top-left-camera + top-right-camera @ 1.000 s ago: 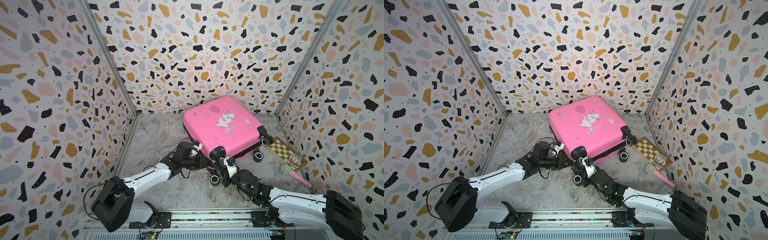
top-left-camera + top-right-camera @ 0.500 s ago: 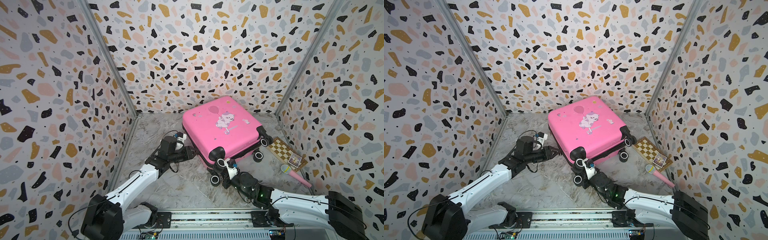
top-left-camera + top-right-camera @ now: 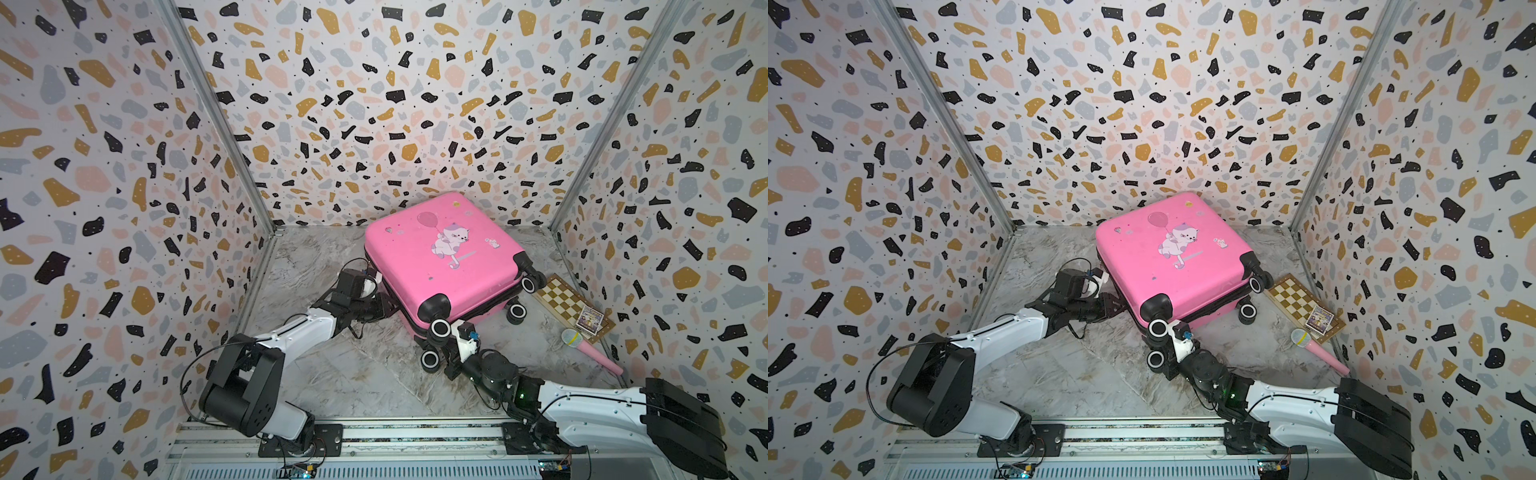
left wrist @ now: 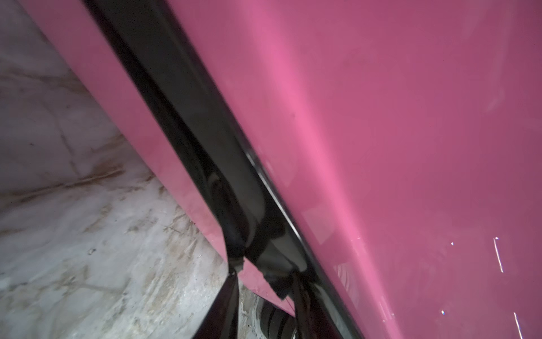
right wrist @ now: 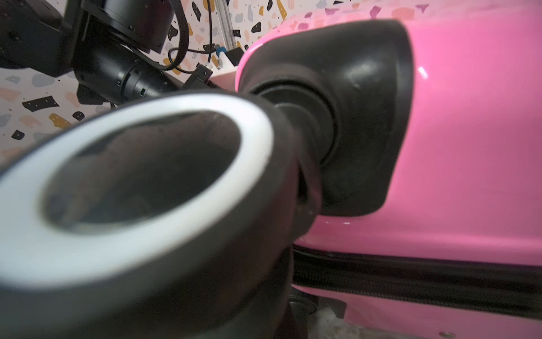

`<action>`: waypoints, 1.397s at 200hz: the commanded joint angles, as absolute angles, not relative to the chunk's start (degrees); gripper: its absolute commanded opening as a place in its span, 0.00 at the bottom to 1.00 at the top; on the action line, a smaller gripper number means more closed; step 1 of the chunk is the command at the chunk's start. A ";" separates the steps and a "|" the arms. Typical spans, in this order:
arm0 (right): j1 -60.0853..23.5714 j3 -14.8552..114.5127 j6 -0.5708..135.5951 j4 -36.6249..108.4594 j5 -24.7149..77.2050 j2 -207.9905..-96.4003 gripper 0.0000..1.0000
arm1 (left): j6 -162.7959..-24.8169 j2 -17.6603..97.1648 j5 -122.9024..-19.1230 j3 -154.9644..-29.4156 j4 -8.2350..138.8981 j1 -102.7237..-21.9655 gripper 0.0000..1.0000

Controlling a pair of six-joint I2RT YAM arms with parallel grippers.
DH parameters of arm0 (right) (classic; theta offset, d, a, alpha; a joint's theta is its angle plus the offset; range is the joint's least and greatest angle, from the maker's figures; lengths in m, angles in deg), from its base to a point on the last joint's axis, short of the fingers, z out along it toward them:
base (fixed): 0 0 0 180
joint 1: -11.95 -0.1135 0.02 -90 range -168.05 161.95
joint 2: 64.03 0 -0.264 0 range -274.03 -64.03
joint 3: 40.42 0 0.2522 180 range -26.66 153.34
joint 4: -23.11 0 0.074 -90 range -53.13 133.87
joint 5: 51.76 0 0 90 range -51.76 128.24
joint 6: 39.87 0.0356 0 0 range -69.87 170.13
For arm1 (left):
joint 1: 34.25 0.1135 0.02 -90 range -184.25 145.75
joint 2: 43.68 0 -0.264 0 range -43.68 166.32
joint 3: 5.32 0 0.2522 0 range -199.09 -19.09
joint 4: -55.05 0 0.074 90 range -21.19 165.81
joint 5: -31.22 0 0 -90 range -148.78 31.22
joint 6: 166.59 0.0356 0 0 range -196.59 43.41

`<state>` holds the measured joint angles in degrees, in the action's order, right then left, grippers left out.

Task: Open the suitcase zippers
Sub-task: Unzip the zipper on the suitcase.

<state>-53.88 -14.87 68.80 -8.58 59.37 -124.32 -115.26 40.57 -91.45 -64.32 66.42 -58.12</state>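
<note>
The left arm has edged back toward the suitcase [image 3: 440, 257], lying flat centre-right on the counter [image 3: 353, 374] in a top view. The left fingers [image 3: 384, 309] are at its left edge, and the right fingers [image 3: 449, 351], closed together, sit among the lower wheels [image 3: 439, 328]. Left wrist: fingers slightly apart beside the zipper [image 4: 187, 123], grip unclear; slipping off could shove the case. Right wrist: a wheel [image 5: 132, 176] hides the fingers.

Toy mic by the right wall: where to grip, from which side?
Probably grip the microphone by its slim pink handle, from above, jaws across it: it lies flat on the floor, and the wall and the chessboard crowd its sides.
</note>
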 commanded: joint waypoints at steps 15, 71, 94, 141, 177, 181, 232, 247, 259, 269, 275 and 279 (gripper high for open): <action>-56.51 -14.54 67.70 -26.36 54.33 -126.84 0.00 | -115.14 42.94 -91.75 -62.42 60.05 -60.70 0.28; -57.30 -13.22 66.05 -30.98 53.25 -133.13 0.00 | -115.95 45.72 -91.81 -61.54 56.97 -65.45 0.19; -57.52 -11.88 65.42 -30.95 54.40 -135.78 0.00 | -116.56 45.93 -91.75 -60.92 55.65 -66.91 0.17; -59.40 -9.18 61.54 -31.04 61.77 -139.84 0.00 | -116.75 46.15 -91.78 -60.42 54.81 -69.19 0.14; -59.34 -6.71 59.72 -31.96 60.84 -143.83 0.00 | -117.40 46.42 -91.99 -59.46 53.21 -70.88 0.12; -59.27 -6.27 59.63 -31.88 61.14 -144.43 0.00 | -117.53 46.41 -92.01 -59.33 52.89 -71.02 0.12; -60.14 -2.28 58.99 -32.05 65.75 -150.83 0.00 | -117.80 47.42 -92.72 -57.61 50.00 -72.15 0.11; -60.27 -2.11 58.92 -33.16 66.17 -152.21 0.00 | -118.01 47.47 -92.91 -57.24 48.91 -72.60 0.10; -60.26 -2.06 58.86 -34.14 66.37 -153.17 0.00 | -117.83 47.46 -92.32 -57.17 49.41 -72.74 0.10; -60.10 -1.79 58.90 -34.24 65.75 -153.67 0.00 | -117.67 47.29 -92.59 -56.82 48.94 -72.70 0.09; -59.91 -1.92 58.94 -34.24 65.14 -153.59 0.00 | -117.36 47.13 -92.81 -56.63 48.76 -72.64 0.09; -59.75 -2.04 59.08 -34.24 64.42 -153.36 0.00 | -117.14 47.03 -92.88 -56.62 48.96 -72.69 0.09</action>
